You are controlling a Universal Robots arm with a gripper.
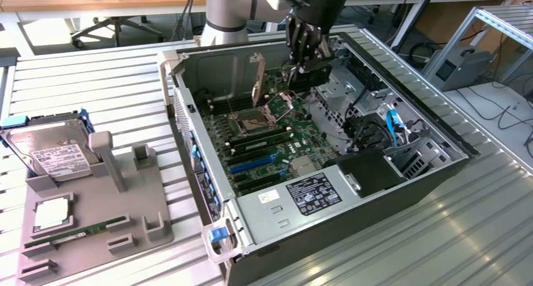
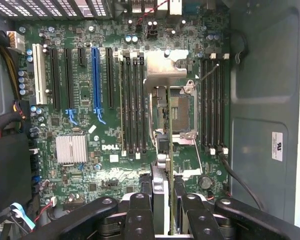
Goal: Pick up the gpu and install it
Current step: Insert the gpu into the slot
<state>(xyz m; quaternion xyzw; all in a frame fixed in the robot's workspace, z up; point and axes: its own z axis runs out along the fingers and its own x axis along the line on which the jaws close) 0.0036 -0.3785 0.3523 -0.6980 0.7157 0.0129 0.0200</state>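
Observation:
My gripper hangs over the far part of the open computer case, shut on the gpu, a dark card held on edge. In the wrist view the gpu shows edge-on as a thin strip with a silvery side, clamped between the two black fingers. It hovers above the motherboard, beside the CPU socket, whose metal cover stands raised. The long blue expansion slot lies off to one side on the board, apart from the card.
A grey tray at the exterior view's left holds a silver hard drive, a CPU chip and a green RAM stick. The power supply, drive cages and cables crowd the case's near and right side.

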